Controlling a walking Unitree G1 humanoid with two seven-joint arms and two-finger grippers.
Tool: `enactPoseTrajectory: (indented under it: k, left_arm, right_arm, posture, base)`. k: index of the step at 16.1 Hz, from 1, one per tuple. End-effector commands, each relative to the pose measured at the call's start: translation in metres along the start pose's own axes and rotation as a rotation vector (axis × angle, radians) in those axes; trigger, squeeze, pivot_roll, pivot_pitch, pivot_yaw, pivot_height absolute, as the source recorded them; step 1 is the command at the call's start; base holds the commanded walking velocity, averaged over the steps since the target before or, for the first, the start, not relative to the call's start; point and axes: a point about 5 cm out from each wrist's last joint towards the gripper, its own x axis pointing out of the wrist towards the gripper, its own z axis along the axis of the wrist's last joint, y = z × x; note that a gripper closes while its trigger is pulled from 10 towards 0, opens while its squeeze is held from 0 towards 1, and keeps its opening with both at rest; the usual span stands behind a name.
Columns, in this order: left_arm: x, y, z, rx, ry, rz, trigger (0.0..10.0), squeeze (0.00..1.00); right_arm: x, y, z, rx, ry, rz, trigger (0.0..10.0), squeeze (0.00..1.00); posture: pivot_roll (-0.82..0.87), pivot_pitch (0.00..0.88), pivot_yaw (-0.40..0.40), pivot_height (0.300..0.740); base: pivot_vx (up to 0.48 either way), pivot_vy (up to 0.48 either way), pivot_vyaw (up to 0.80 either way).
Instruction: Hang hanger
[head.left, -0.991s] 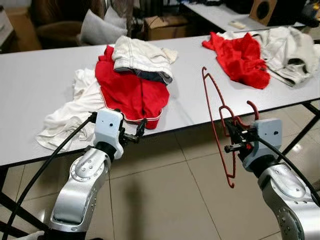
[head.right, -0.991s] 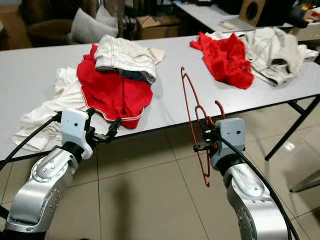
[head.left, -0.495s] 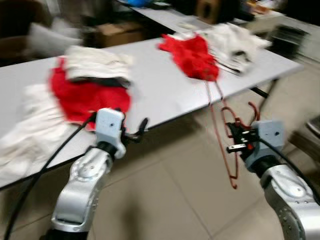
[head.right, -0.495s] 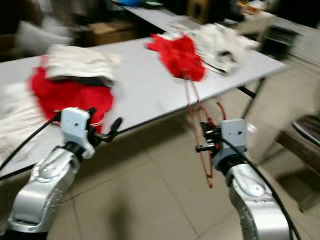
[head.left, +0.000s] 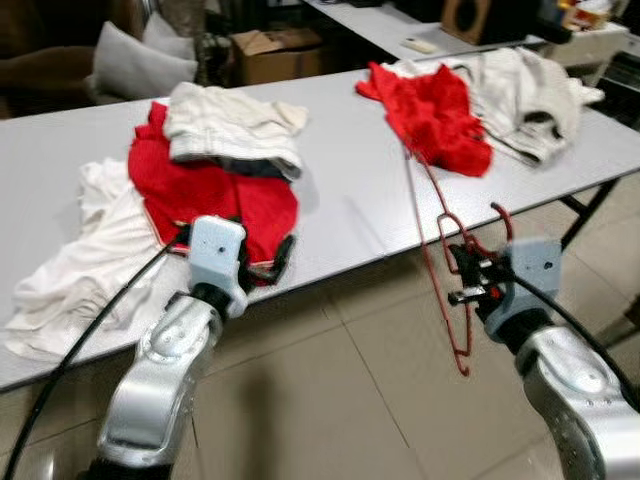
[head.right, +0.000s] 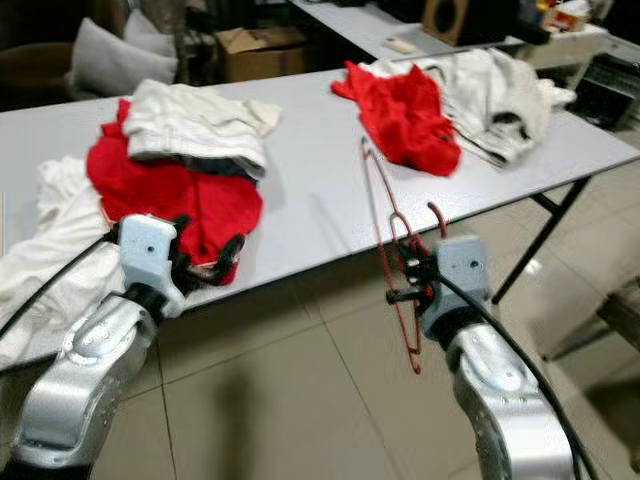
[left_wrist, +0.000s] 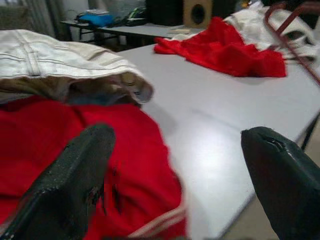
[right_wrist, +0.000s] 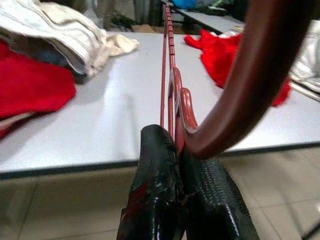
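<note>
**Robot turns with the hanger in hand, no rail in sight yet**

Swinging of the head camera accounts for nearly all the change: a second ago the table sat square ahead, half a second ago everything was smeared, and now the table (head.left: 350, 190) runs off at a slant. So the robot has turned; the clothes have not moved on the table.

Nearest, the right gripper (head.right: 408, 282) keeps its fingers clamped together on the red hanger (head.left: 437, 245), pinching it just below the hook. It hangs over the floor in front of the table's near edge, its top reaching up across the tabletop. The right wrist view confirms the pinch, with the wire squeezed between both pads (right_wrist: 157, 185).

The left gripper (head.left: 265, 262) hovers at the table's near edge, fingers wide apart and holding nothing, just in front of the red garment (head.left: 215, 190).

Farther across the table lie a white garment (head.left: 85, 250), a cream one (head.left: 230, 125) on top of the red, and a second red and pale heap (head.left: 470, 100) near the far end.

As I judge it, the grasp is done and the carry has begun; a place to hang must still be found.
</note>
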Motion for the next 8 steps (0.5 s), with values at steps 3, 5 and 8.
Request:
enactPoseTrajectory:
  k: [3, 5, 8]
  left_arm:
    - [0.0019, -0.0043, 0.0012, -0.005, -0.006, -0.013, 10.0, 0.96]
    - [0.0019, -0.0044, 0.0012, -0.005, -0.006, -0.013, 10.0, 0.97]
    - [0.0035, -0.0051, 0.0010, -0.006, -0.008, -0.011, 10.0, 0.97]
  right_arm:
    - [-0.0016, -0.0059, 0.0006, -0.016, -0.003, -0.024, 10.0, 0.00]
    - [-0.0014, -0.0061, 0.0009, -0.015, -0.004, -0.025, 10.0, 0.00]
    - [-0.0008, -0.0065, 0.0012, -0.012, -0.003, -0.022, 10.0, 0.00]
  posture:
    - [-0.13, 0.000, -0.013, 0.740]
    - [-0.13, 0.000, -0.012, 0.740]
    - [-0.13, 0.000, -0.012, 0.740]
  base:
    - [0.347, 0.000, 0.00]
    - [0.347, 0.000, 0.00]
    - [0.351, 0.000, 0.00]
